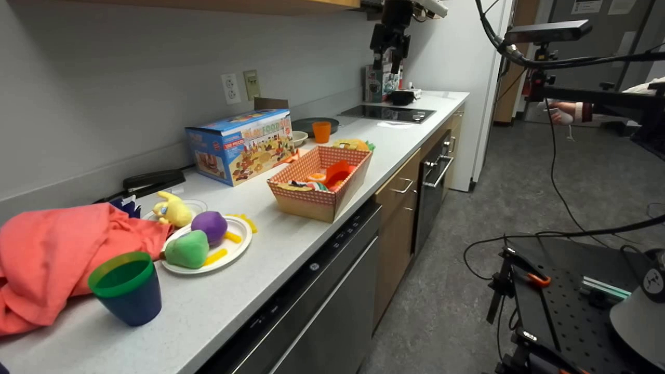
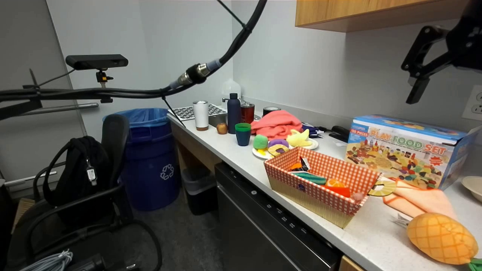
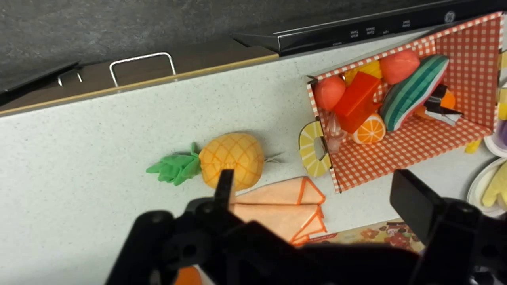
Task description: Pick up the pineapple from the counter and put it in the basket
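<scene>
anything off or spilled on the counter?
Minor only: a yellow piece pokes past the rim of the white plate, as if nudged off, and the play-food box has a flap sticking up at one end, so it looks open. No spill visible.

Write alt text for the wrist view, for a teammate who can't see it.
Toy pineapple lying on the counter, green top pointing left, apart from a checked basket of toy food to its right. The open end effector shows at the bottom, holding nothing. An orange-edged cloth lies below the pineapple.
</scene>
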### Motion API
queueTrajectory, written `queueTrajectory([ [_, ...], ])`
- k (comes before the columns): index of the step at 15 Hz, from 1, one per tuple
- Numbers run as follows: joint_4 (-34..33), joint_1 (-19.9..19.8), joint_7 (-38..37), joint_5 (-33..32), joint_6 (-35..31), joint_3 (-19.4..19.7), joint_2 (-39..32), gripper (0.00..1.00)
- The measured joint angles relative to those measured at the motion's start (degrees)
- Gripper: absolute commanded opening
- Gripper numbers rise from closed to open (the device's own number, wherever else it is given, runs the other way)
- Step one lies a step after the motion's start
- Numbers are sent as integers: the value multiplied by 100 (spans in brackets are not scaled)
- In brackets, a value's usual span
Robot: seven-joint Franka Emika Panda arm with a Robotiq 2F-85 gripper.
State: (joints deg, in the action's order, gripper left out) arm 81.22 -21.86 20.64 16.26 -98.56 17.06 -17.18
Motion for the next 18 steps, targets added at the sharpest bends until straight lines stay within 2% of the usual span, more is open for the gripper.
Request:
queueTrajectory([
  [6,-1373,-426,-199,131,311,-186,-1042,100],
  [13,-2900,-501,-375,140,761,-281,-2290,100],
  [18,-3462,-533,-505,105,906,-469,-3107,100],
])
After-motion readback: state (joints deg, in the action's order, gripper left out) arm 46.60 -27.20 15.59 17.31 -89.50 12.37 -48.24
